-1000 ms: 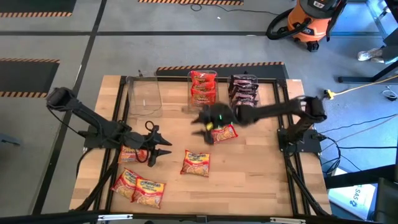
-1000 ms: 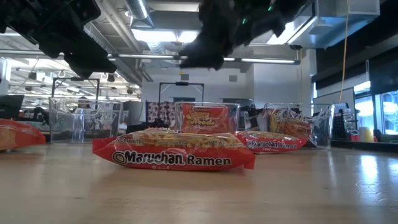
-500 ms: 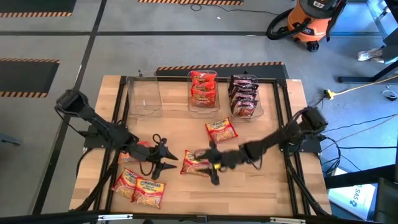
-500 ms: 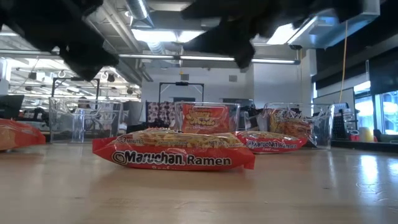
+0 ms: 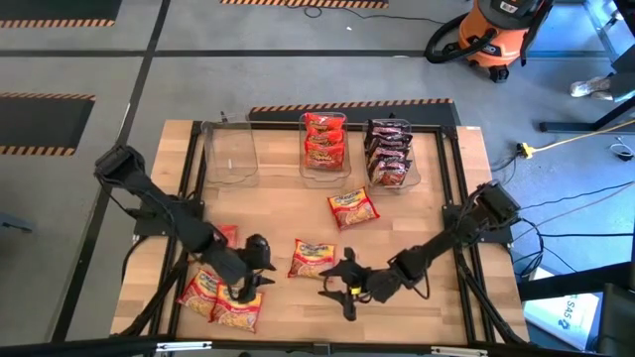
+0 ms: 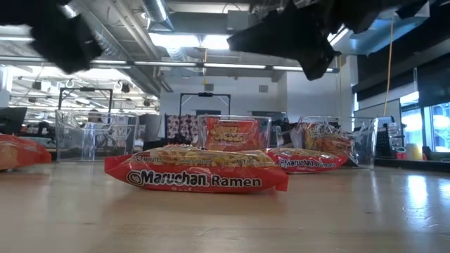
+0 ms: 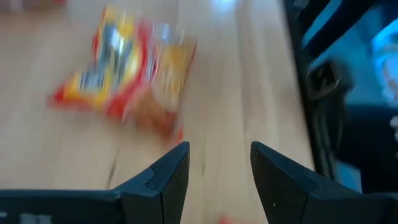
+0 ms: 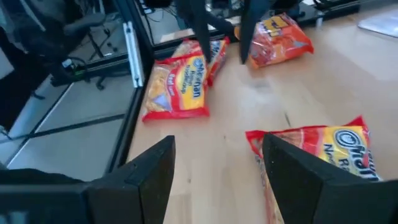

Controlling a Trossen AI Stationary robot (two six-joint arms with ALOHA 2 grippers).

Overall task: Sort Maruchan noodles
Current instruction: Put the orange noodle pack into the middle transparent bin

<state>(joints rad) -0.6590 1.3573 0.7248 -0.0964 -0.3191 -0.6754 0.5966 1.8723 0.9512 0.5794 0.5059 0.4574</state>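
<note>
Several Maruchan noodle packets lie flat on the wooden table: one in the middle [image 5: 313,258], one farther back [image 5: 352,208], and a cluster at the near left [image 5: 220,297]. My left gripper [image 5: 260,273] hovers open beside that cluster, one blurred packet [image 7: 124,68] ahead of its fingers. My right gripper [image 5: 332,280] hovers open just on the near side of the middle packet, whose end [image 8: 323,149] shows by one finger. Neither gripper holds anything.
Along the far edge stand three clear bins: an empty one [image 5: 230,154], one with red packets [image 5: 324,144], one with dark packets [image 5: 389,154]. The two grippers are close together near the table's front. Bare wood lies at the near right [image 5: 417,238].
My right gripper has swung from beside the red-packet bin toward the near edge and come down, ending just on the near side of the middle packet. My left gripper has gone toward the near edge, to the near-left cluster. No packet has moved.
</note>
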